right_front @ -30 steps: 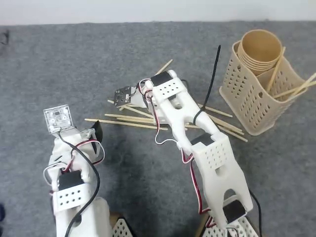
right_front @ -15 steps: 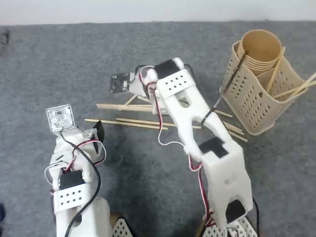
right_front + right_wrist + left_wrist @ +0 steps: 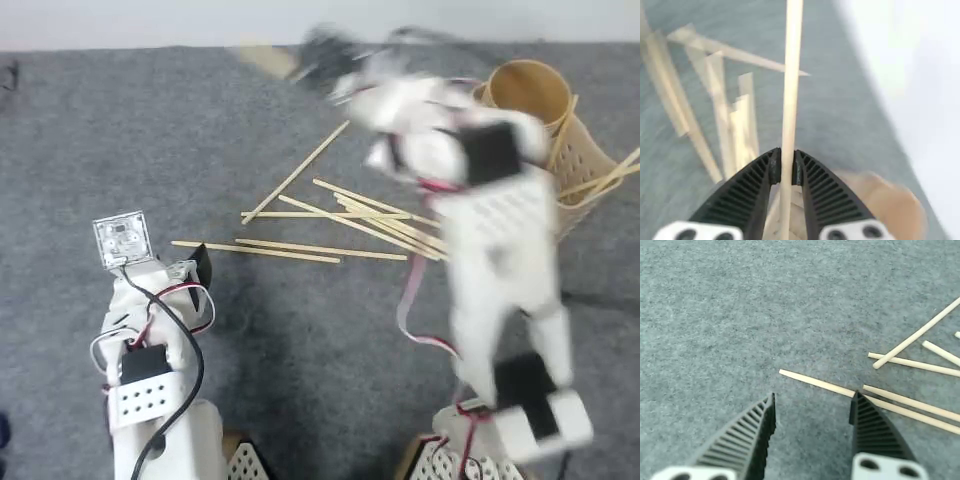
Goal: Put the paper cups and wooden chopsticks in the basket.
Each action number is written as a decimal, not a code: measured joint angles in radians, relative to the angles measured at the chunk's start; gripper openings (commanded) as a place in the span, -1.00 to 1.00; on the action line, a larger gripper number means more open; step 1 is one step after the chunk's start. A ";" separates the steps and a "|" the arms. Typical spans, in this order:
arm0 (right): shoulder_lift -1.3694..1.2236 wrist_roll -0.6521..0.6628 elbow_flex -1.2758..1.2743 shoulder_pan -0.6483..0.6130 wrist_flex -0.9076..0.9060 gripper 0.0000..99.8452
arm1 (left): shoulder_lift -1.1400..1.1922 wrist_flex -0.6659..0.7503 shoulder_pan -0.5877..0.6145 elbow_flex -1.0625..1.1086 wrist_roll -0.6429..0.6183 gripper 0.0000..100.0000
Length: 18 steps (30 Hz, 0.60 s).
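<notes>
"Two grippers to report. Take the near one first."

"My left gripper [image 3: 814,396] sits low over the grey carpet [image 3: 740,300], on my side of the table. Its jaws are spread wide with nothing in them. One end of a long chopstick [image 3: 815,381] lies flat just past the fingertips, in line with the gap between them. It doesn't touch either finger."

"And the other sticks?"

"Beyond that one, the loose chopsticks [image 3: 350,213] lie scattered and crossing on the carpet around the middle of the table. One of them angles away from the heap toward the far edge. None of them touches either gripper."

"Right side?"

"My right arm [image 3: 500,250] is raised over the far right part of the table. The right gripper [image 3: 786,152] is pinched down narrow on a single held chopstick [image 3: 792,60], which runs straight out past the fingertips. From the wrist camera I see the heap on the carpet well below it. There's also a tan shape close under the jaws in that view, and it's the paper cups in the basket."

"Where's the basket?"

"The basket [image 3: 585,160] stands at the far right, partly behind my right arm. The paper cups [image 3: 530,85] are nested in one upright stack inside it. Several leaning chopsticks [image 3: 610,172] stick out over the rim beside the stack. I can't tell from here whether the held chopstick is above the basket or short of it."
</notes>
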<state>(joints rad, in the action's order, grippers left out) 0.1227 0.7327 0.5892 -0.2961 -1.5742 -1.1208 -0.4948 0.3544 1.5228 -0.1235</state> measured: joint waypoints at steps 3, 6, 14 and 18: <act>0.109 -0.164 -0.023 0.140 0.046 -0.99 | 0.000 0.000 0.000 0.000 0.000 -0.55; 0.172 -0.267 -0.126 0.247 0.103 -0.99 | 0.000 0.000 0.000 0.000 0.000 -0.55; 0.423 -0.302 -0.663 0.368 0.465 -0.99 | 0.000 0.000 0.000 0.000 0.000 -0.55; 0.559 -0.302 -0.976 0.379 0.686 -0.99 | 0.000 0.000 0.000 0.000 0.000 -0.55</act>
<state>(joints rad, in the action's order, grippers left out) 0.6813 0.4304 -0.3867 0.0829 -0.8884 -1.1208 -0.4948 0.3544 1.5228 -0.1235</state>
